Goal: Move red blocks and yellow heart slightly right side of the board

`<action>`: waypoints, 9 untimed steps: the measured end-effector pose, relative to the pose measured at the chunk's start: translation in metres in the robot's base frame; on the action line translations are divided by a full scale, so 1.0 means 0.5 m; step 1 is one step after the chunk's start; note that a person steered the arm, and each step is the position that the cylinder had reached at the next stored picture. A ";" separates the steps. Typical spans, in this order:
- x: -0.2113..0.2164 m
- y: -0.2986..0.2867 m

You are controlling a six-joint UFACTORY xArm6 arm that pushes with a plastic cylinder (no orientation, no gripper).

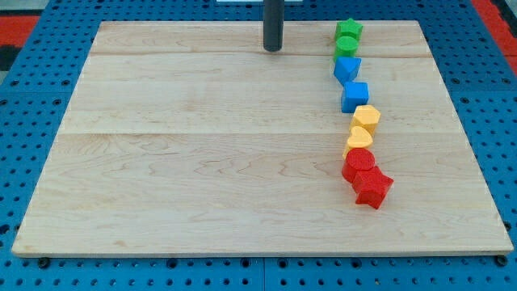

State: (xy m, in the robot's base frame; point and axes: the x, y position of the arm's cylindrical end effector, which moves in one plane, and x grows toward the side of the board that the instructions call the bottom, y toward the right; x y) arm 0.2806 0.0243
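Rod only, no gripper on this arm, so no open/closed state to give. My tip [273, 49] sits on the board [202, 162] near the view's top edge, just right of centre, well apart from all blocks. 8 blocks run in a chain down the view's right half. From the top: green star [350, 30] touching green round block [347, 46], blue block [347, 68], blue cube [355, 96], yellow hexagon [367, 118], yellow heart [359, 140], then 2 red blocks at the chain's lower end: first red block [359, 165] touching the heart, red star [373, 188] touching it below.
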 end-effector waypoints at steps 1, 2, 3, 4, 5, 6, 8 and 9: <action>0.089 0.050; 0.171 0.078; 0.216 0.052; 0.283 0.054; 0.353 0.119; 0.363 0.155; 0.393 0.187; 0.413 0.208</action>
State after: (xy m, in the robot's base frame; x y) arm 0.4869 0.1285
